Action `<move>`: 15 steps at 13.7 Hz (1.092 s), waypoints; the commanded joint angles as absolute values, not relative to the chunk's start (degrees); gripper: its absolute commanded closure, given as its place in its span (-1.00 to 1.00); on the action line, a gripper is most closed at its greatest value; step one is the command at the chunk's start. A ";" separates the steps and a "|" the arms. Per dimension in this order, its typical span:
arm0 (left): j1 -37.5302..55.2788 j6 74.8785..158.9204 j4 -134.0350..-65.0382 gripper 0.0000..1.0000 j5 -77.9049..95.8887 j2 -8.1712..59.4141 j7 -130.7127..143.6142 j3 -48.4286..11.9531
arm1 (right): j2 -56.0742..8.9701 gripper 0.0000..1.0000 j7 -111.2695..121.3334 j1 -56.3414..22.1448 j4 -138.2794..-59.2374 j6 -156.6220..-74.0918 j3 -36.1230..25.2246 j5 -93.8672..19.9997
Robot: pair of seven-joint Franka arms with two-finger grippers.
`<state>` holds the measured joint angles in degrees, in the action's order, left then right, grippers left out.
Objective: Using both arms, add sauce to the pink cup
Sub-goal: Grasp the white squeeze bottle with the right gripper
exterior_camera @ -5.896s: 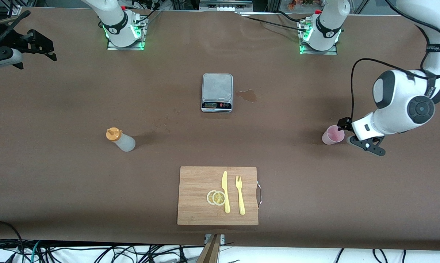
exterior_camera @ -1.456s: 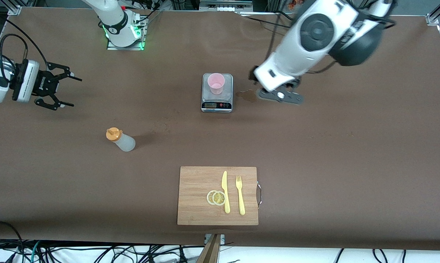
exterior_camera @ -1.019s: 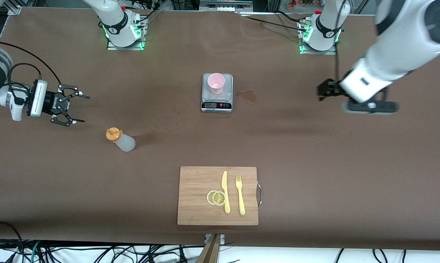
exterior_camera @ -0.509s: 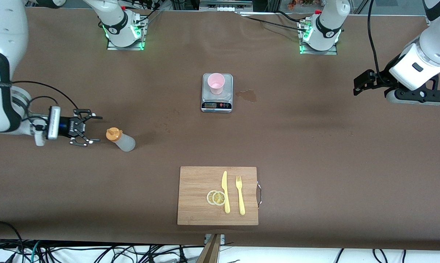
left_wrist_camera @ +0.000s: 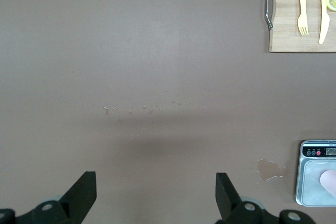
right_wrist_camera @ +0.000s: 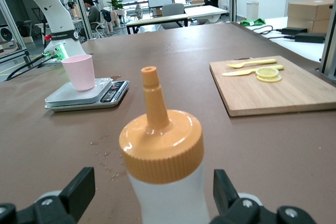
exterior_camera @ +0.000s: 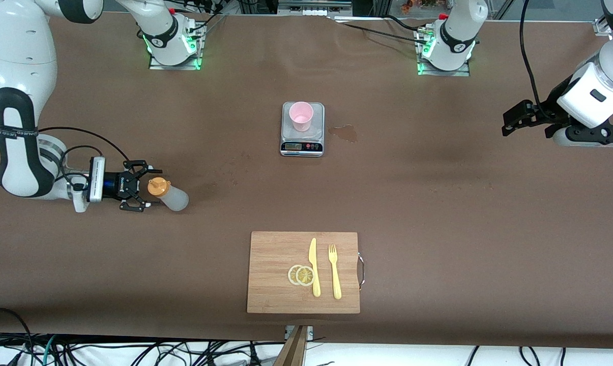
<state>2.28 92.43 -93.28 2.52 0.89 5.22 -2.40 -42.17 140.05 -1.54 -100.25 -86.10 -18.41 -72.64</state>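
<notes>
Around the sauce (exterior_camera: 168,193): right claw (exterior_camera: 142,186), wide open.

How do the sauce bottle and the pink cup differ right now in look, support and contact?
The sauce bottle is translucent whitish with an orange nozzle cap; the pink cup is plain pale pink and open-topped. The sauce bottle stands on the bare table; the pink cup sits on the grey scale. The right pincer is open around the sauce bottle; the left pincer, also open, is far from the pink cup. Both stand upright.
</notes>
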 commanded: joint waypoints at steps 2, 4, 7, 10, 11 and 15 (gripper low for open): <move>2.02 92.46 -91.32 -1.00 1.93 2.19 4.48 -2.64 | -46.92 -1.00 145.36 -0.26 -96.60 -84.46 -16.62 -76.55; 2.28 91.76 -90.88 -1.00 2.72 2.99 4.40 -2.81 | -48.07 -1.00 146.16 -0.26 -95.36 -83.67 -16.44 -76.73; 2.47 91.67 -90.44 -1.00 2.19 3.17 4.39 -2.82 | -48.08 -0.99 146.16 -0.35 -95.36 -83.67 -15.83 -78.30; 1.49 87.64 -87.37 -1.00 2.90 3.34 4.39 -2.46 | -48.34 -0.85 147.12 -0.35 -95.36 -83.67 -13.80 -79.36; 1.41 87.37 -87.36 -1.00 2.99 3.34 4.31 -2.46 | -48.51 -0.82 147.74 -0.35 -95.45 -83.58 -13.45 -79.71; 1.50 87.36 -87.19 -1.00 2.99 3.78 4.22 -2.55 | -49.22 -0.49 149.67 -0.35 -95.89 -82.54 -12.74 -80.07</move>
